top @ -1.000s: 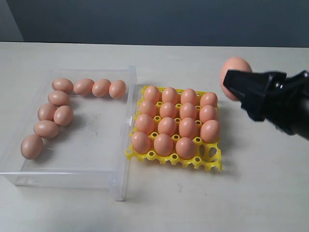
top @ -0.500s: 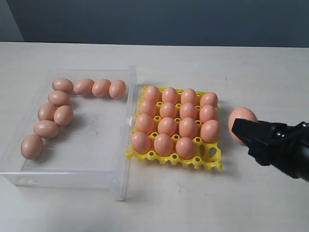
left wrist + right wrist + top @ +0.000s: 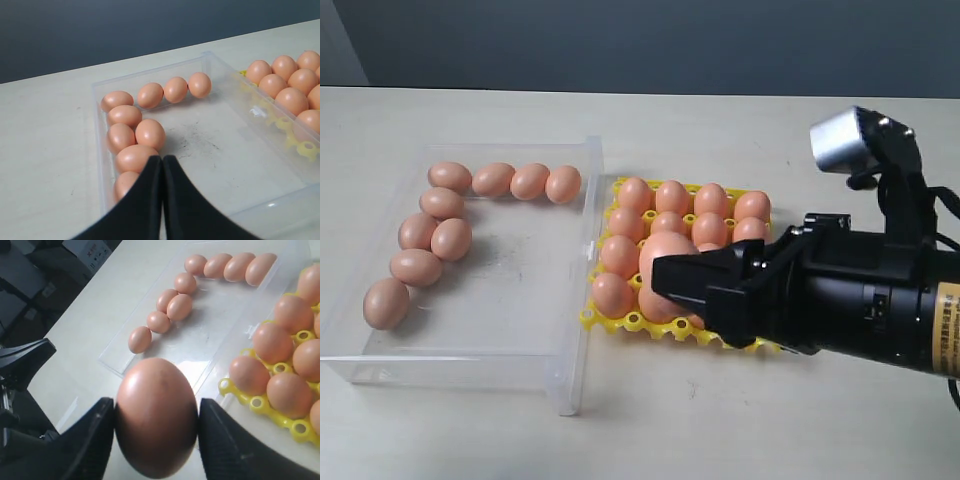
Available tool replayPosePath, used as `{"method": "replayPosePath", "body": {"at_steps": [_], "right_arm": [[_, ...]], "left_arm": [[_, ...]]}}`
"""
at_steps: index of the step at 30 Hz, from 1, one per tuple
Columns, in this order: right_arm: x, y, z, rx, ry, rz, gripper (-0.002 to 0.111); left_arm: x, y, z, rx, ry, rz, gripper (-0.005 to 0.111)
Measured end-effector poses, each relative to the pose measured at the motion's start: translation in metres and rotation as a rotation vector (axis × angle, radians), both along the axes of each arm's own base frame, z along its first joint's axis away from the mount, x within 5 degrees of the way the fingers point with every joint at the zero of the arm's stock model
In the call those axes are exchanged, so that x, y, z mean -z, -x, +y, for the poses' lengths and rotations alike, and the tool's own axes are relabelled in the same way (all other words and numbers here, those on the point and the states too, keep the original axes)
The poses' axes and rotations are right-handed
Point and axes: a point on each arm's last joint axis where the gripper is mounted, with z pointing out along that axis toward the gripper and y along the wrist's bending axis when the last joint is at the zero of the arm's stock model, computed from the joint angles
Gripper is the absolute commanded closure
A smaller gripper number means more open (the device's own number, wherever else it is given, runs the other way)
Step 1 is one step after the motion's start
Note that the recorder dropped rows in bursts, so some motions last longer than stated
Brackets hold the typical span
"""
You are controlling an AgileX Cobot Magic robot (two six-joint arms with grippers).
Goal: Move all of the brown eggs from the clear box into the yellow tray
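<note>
My right gripper (image 3: 668, 272) is shut on one brown egg (image 3: 664, 252) and hangs over the front part of the yellow tray (image 3: 592, 318). The right wrist view shows that held egg (image 3: 156, 410) squeezed between both black fingers (image 3: 90, 440), with the tray (image 3: 250, 400) off to one side. Many eggs (image 3: 670, 198) fill the tray's cups. Several more eggs (image 3: 450, 238) lie along the far and left walls of the clear box (image 3: 450, 370). In the left wrist view my left gripper (image 3: 162, 160) is shut and empty above the box's eggs (image 3: 150, 134).
The box (image 3: 215, 150) has a bare, slightly scuffed floor in its middle and right half. The right arm's black body (image 3: 860, 300) covers the tray's front right corner. Pale tabletop (image 3: 720, 130) surrounds both containers.
The right gripper, still carrying its egg, has swung from high at the right, down past the tray's right side, and leftward over the tray's front. The boxed eggs have not moved.
</note>
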Motion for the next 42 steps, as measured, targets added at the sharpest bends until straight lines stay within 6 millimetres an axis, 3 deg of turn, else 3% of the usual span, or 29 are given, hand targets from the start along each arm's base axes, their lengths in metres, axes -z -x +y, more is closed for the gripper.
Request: {"method": "replayPosePath", "body": {"at_steps": [4,9,13,17,24,32,42], "right_arm": [[0.000,0.003,0.002,-0.036,-0.009,0.005,0.109],[-0.009,0.004,0.006,-0.122,-0.032,-0.170,0.109],[-0.012,-0.008,0.000,-0.024,0.064,-0.340,0.109],[0.016,0.002,-0.006,-0.035,0.221,-0.316,0.109],[0.065,0.011,-0.041,0.211,0.121,-0.295,0.109],[0.086,0.016,-0.057,0.294,0.131,-0.239,0.109],[0.108,0.002,-0.056,0.349,0.301,-0.253,0.109]], "left_arm": [[0.000,0.000,0.000,0.000,0.000,0.000,0.106],[0.000,0.000,0.000,0.000,0.000,0.000,0.106],[0.000,0.000,0.000,0.000,0.000,0.000,0.106],[0.000,0.000,0.000,0.000,0.000,0.000,0.106],[0.000,0.000,0.000,0.000,0.000,0.000,0.106],[0.000,0.000,0.000,0.000,0.000,0.000,0.106],[0.000,0.000,0.000,0.000,0.000,0.000,0.106]]}}
